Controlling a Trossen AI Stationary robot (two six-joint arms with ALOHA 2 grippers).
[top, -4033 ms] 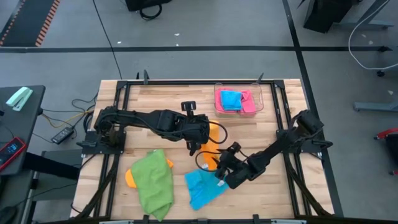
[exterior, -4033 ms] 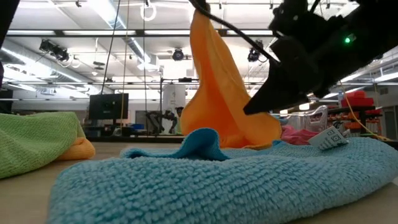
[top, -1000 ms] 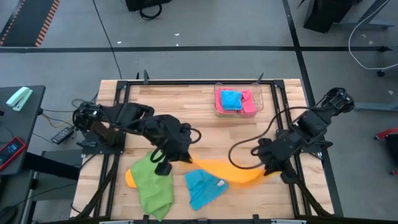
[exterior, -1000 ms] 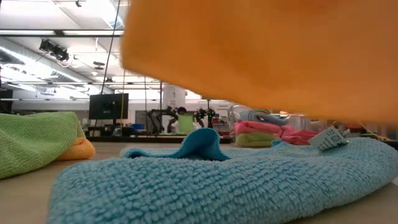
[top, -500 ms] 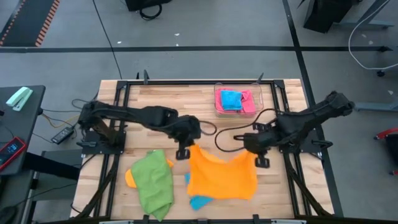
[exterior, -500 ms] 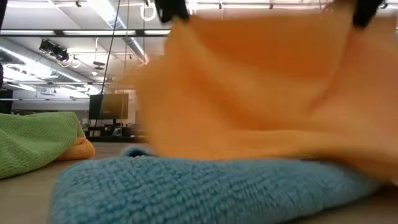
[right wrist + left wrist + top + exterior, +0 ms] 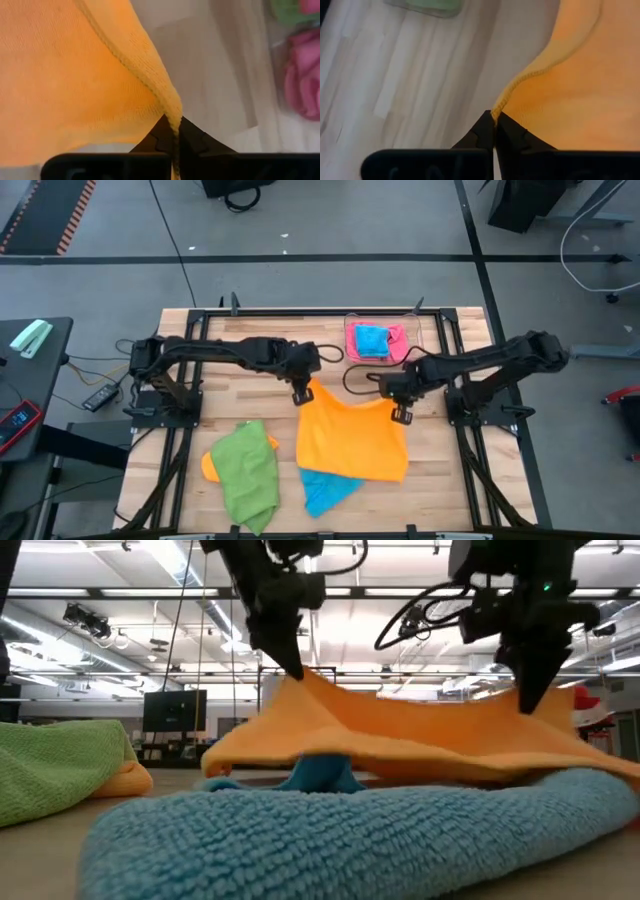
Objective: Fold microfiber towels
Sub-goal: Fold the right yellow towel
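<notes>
Now the left gripper (image 7: 299,394) and right gripper (image 7: 398,414) are each pinching a far corner of the orange towel (image 7: 352,442), draping it over the blue towel (image 7: 325,490) mid-table, ideally keeping the edge taut and level while laying it flat

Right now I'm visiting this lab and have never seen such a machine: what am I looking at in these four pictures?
Two dark robot arms work at a wooden table. One picture looks straight down, one looks level across the tabletop, and two come from cameras on the arms' wrists. The left end effector and the right end effector are each shut on a corner of an orange towel, holding it spread, partly over a blue towel. A green towel lies crumpled to the left, with more orange cloth showing from under it. At the table's far edge a clear tray holds blue and pink cloths.
</notes>
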